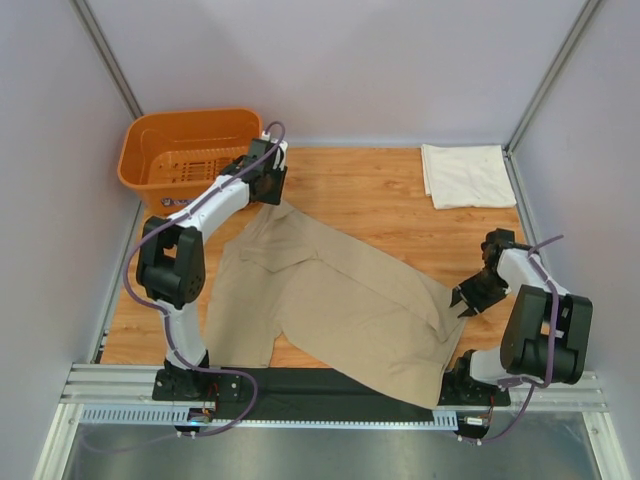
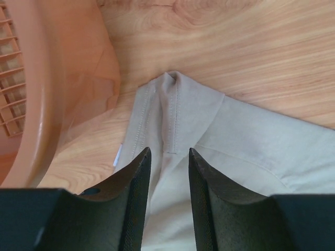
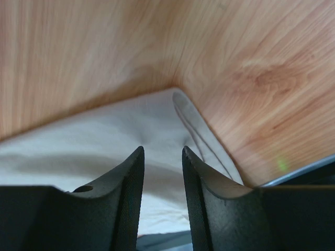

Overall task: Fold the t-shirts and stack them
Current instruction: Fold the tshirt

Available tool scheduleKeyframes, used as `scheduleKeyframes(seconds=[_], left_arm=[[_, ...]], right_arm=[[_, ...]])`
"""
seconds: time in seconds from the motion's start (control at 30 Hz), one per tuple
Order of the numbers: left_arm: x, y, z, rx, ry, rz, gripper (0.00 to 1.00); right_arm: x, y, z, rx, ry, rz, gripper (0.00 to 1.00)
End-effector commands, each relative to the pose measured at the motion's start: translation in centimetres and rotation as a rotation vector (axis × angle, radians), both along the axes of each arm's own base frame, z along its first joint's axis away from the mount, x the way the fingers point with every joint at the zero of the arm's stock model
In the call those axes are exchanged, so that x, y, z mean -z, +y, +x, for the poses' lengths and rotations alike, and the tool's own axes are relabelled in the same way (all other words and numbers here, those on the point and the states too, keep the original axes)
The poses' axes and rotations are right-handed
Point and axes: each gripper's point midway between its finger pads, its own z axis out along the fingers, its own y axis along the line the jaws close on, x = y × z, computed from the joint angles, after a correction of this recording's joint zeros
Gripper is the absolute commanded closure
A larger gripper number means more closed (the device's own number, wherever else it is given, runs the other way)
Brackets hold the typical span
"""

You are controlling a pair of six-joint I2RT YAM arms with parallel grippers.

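Observation:
The tan t-shirt (image 1: 340, 300) lies spread out on the wooden table, running diagonally from back left to front right. My left gripper (image 1: 268, 185) is raised over its far corner beside the basket. In the left wrist view its jaws (image 2: 168, 150) stand apart, with a raised seam fold of the tan t-shirt (image 2: 251, 141) running between them. My right gripper (image 1: 465, 300) is at the shirt's right corner. Its jaws (image 3: 163, 149) also stand apart over the hemmed corner of the tan t-shirt (image 3: 94, 136), which puckers at the tips. The cream t-shirt (image 1: 465, 175) lies folded at the back right.
An orange plastic basket (image 1: 185, 145) stands at the back left, its wall (image 2: 31, 104) close to my left fingers. The table's metal front rail (image 1: 330, 395) runs under the shirt's near edge. Walls close in the table on three sides.

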Motion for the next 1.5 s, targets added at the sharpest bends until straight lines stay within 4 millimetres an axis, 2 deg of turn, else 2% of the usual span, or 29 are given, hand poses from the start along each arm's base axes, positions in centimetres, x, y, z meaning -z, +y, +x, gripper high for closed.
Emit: scheduleKeyframes(seconds=[0.0, 0.2, 0.23, 0.3, 0.33, 0.37, 0.43, 0.47, 0.53, 0.57, 0.6, 0.67, 0.77, 0.8, 0.87, 0.9, 0.93, 1.0, 1.1, 1.27, 1.3, 1.33, 1.4, 1.47], left_arm=[[-5.3, 0.0, 0.2, -0.034, -0.104, -0.06, 0.59], [-6.5, -0.5, -2.3, -0.034, -0.079, -0.144, 0.59], [-6.4, -0.4, -3.0, -0.037, -0.061, -0.144, 0.6], [-6.3, 0.0, -4.1, -0.04, -0.049, -0.144, 0.61], [-6.1, 0.2, -4.6, -0.047, -0.038, -0.142, 0.62], [-5.9, 0.4, -5.4, -0.047, -0.029, -0.142, 0.62], [-5.3, 0.8, -6.4, -0.057, -0.006, -0.141, 0.62], [-4.3, 0.9, -7.2, -0.061, 0.026, -0.136, 0.63], [-2.5, 1.0, -8.3, -0.074, 0.097, -0.133, 0.64], [-1.4, 1.1, -9.0, -0.083, 0.136, -0.13, 0.66], [-0.6, 1.2, -9.5, -0.099, 0.165, -0.129, 0.68], [1.6, 1.7, -11.1, -0.169, 0.239, -0.128, 0.69], [3.6, 1.6, -13.0, -0.247, 0.296, -0.181, 0.69], [4.1, 1.5, -13.5, -0.287, 0.311, -0.2, 0.7], [5.2, 1.7, -15.1, -0.317, 0.34, -0.202, 0.7], [5.6, 1.6, -15.3, -0.352, 0.343, -0.225, 0.69], [6.8, 2.1, -16.5, -0.374, 0.371, -0.217, 0.69], [7.9, 2.2, -17.3, -0.415, 0.398, -0.223, 0.69], [9.8, 2.7, -19.4, -0.487, 0.468, -0.217, 0.68], [11.9, 3.7, -24.3, -0.579, 0.554, -0.236, 0.69], [11.2, 3.7, -24.8, -0.569, 0.535, -0.258, 0.69], [11.7, 4.1, -26.1, -0.57, 0.549, -0.248, 0.69], [10.7, 3.5, -27.6, -0.512, 0.542, -0.267, 0.69], [9.9, 3.4, -28.4, -0.479, 0.527, -0.266, 0.68]], right_arm=[[0.9, -2.3, 2.7, 0.143, -0.057, -0.111, 0.63], [3.0, -5.5, 6.3, 0.203, -0.038, -0.235, 0.63], [2.3, -6.7, 8.1, 0.204, -0.069, -0.283, 0.63], [2.8, -8.3, 9.6, 0.19, -0.061, -0.343, 0.63], [2.6, -9.0, 10.9, 0.176, -0.076, -0.368, 0.62], [1.4, -10.1, 13.1, 0.146, -0.114, -0.401, 0.62], [1.5, -11.3, 13.9, 0.104, -0.066, -0.446, 0.61], [0.0, -11.9, 15.7, 0.056, -0.093, -0.467, 0.61], [-0.7, -12.2, 15.9, -0.024, -0.062, -0.491, 0.57], [-2.0, -12.5, 16.6, -0.078, -0.07, -0.51, 0.55], [-2.6, -12.6, 16.5, -0.104, -0.057, -0.53, 0.49], [-4.4, -11.9, 16.4, -0.155, -0.079, -0.535, 0.45], [-6.2, -9.2, 16.5, -0.214, -0.167, -0.491, 0.39], [-5.6, -7.5, 16.1, -0.231, -0.188, -0.414, 0.37], [-5.6, -5.0, 16.5, -0.251, -0.258, -0.332, 0.37], [-4.8, -3.4, 16.5, -0.265, -0.281, -0.269, 0.36], [-4.4, -2.7, 16.4, -0.275, -0.285, -0.244, 0.36], [-3.4, -1.6, 16.5, -0.296, -0.28, -0.217, 0.36], [-2.2, -1.2, 16.3, -0.319, -0.243, -0.199, 0.36], [-2.5, -1.8, 16.6, -0.355, -0.248, -0.228, 0.37], [-2.6, -1.8, 16.6, -0.363, -0.249, -0.23, 0.36], [-2.6, -1.8, 16.6, -0.374, -0.25, -0.23, 0.36], [-2.3, -1.8, 15.8, -0.382, -0.231, -0.23, 0.36], [-2.1, -1.9, 15.2, -0.387, -0.22, -0.232, 0.36]])
